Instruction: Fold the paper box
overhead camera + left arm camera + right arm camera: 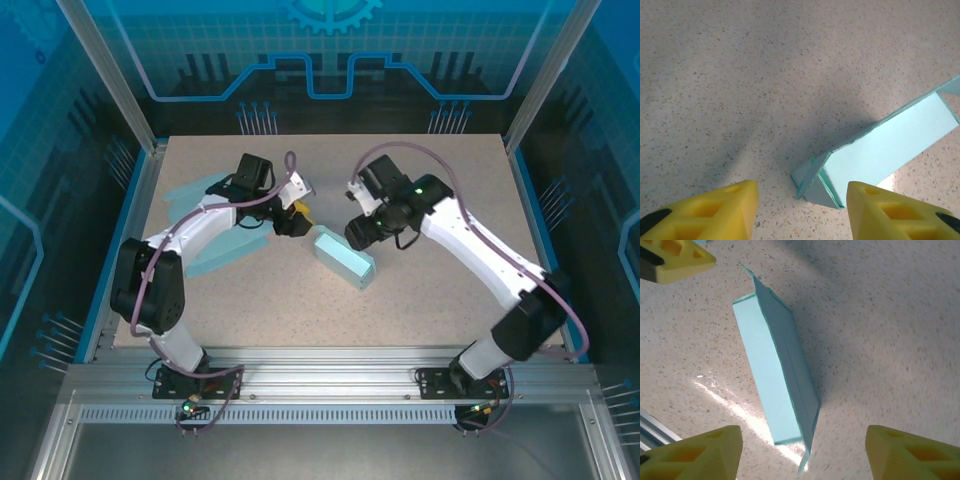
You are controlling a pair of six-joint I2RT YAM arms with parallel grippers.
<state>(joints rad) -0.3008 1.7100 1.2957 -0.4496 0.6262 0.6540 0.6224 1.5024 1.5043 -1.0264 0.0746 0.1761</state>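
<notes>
The paper box [343, 258] is light blue, long and narrow, and lies on the table between the two arms. My left gripper [297, 216] hovers just off the box's upper-left end. In the left wrist view its yellow fingers [715, 207] stand apart, with the box's folded end flap [815, 181] on the table beyond the gap, not touched. My right gripper [362, 233] sits above the box on its right side. In the right wrist view the box [772, 370] runs lengthwise ahead of the wide-open gripper [802, 452], a loose flap sticking out at its near end.
Flat light blue paper sheets [216, 254] lie under and beside the left arm, with more at the far left [188, 190]. One finger of the left gripper [675, 260] shows at the top left of the right wrist view. Aluminium rails [320, 365] border the table.
</notes>
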